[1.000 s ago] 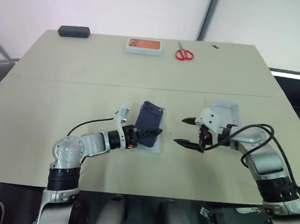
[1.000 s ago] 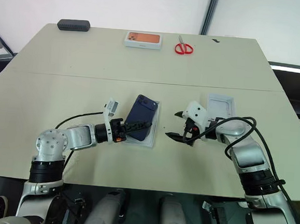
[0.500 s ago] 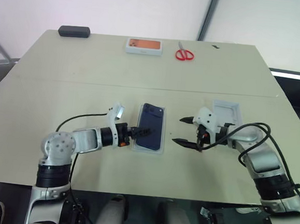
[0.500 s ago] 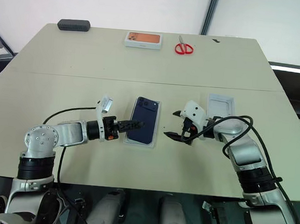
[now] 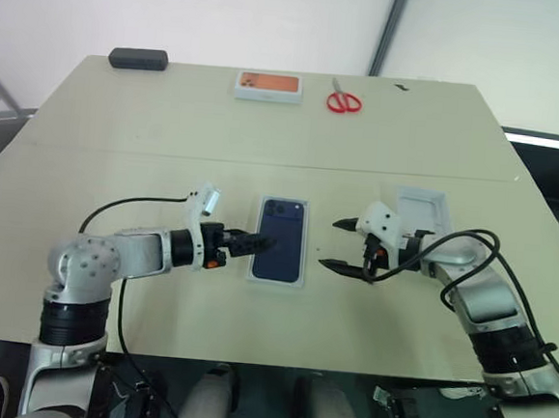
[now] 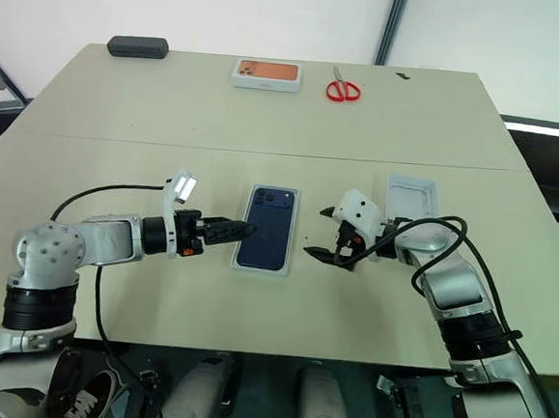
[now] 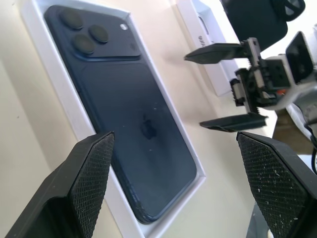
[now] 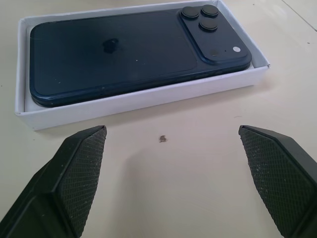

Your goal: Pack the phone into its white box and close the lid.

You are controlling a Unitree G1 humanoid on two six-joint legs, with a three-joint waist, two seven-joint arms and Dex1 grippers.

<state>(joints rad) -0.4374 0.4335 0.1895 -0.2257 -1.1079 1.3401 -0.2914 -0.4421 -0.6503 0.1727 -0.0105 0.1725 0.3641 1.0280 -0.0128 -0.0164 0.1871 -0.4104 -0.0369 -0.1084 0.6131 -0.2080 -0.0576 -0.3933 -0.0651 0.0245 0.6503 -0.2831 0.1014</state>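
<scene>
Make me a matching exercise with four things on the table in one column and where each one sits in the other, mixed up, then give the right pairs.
Things:
1. phone
2. lid
3. scissors
4. black case

Places:
A. far left corner of the table
B. far edge, right of the white-and-orange box
C. lying flat in the white box
D. behind the right pincer

Pairs: 1-C, 2-D, 3-B, 4-A
</scene>
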